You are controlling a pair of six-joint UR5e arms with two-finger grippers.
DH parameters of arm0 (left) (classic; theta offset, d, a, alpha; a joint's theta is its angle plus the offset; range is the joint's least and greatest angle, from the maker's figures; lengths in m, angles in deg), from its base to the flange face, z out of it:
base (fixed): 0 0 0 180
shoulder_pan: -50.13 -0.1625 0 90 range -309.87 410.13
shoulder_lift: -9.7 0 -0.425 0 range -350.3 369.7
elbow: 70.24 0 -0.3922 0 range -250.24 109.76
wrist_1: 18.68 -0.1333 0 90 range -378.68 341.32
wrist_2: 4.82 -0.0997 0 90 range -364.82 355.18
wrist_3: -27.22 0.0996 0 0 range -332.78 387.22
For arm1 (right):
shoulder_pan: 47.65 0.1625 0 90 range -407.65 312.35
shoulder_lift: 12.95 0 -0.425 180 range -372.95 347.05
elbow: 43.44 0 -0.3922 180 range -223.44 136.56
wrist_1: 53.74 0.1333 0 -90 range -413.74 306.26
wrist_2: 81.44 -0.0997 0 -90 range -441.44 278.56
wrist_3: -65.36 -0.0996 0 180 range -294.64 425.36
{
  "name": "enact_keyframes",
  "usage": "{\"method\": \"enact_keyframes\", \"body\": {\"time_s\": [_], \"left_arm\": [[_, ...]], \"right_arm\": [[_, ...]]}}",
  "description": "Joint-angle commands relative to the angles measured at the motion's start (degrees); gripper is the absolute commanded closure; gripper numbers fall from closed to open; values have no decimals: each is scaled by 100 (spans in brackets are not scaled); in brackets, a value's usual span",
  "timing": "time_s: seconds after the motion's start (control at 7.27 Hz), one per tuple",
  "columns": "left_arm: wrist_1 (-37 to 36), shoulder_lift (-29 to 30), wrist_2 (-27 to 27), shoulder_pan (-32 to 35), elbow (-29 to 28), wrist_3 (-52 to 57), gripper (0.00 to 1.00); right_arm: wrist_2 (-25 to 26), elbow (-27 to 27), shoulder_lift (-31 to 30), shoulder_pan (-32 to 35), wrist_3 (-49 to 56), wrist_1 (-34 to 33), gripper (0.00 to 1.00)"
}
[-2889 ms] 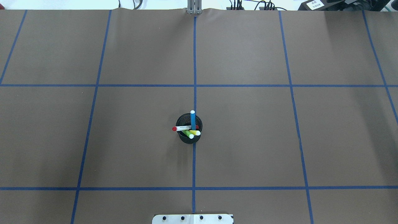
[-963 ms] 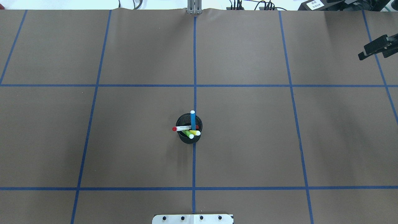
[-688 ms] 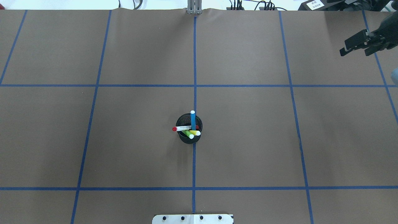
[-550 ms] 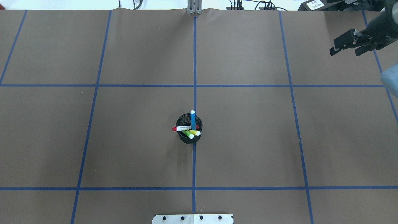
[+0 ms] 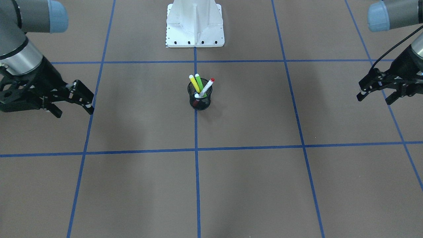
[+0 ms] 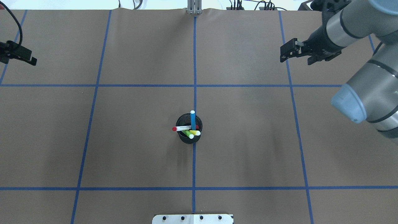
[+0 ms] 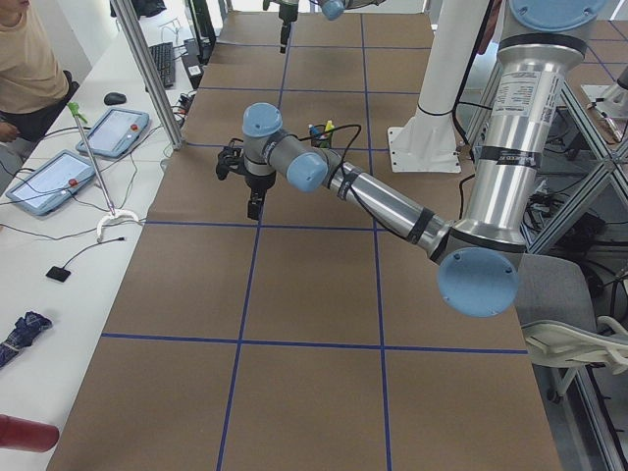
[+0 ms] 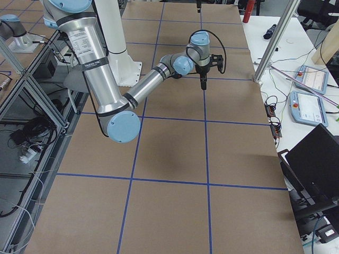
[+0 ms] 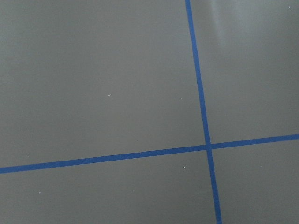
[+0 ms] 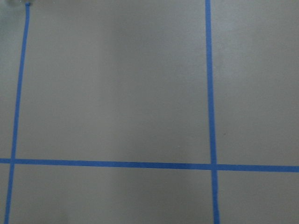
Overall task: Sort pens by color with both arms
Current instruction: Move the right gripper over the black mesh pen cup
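The right claw (image 5: 74,107) and left claw (image 5: 373,98) hang spread and empty over the brown, blue-taped worktop (image 5: 251,185) in the front view. Overhead, the four pens (image 6: 193,121) stand in a black mesh cup (image 6: 188,140) midway between its side edges.

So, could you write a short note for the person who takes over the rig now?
Left gripper: open, empty, above the table, far from the pens.
Right gripper: the same.
The blue pen, red-capped white pen, green pen and yellow pen all stand in the black mesh cup at the table's centre.
Done: nothing sorted.
Left: take out all four and sort by color.
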Motion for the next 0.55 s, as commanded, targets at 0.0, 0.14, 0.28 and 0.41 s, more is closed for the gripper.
{"method": "enact_keyframes", "body": {"time_s": [0.0, 0.14, 0.28, 0.41], "left_arm": [[0, 54, -183, -301, 0, -96, 0], [0, 106, -183, -363, -8, -209, 0], [0, 133, -192, -468, -17, -289, 0], [0, 159, -183, -504, -8, -324, 0]], "right_arm": [[862, -95, 381, -895, -881, -47, 1], [1335, -69, 548, -1325, -1215, -56, 1], [1584, 1, 741, -1634, -1454, -143, 1], [1560, 37, 1178, -1793, -1473, -1101, 1]]}}
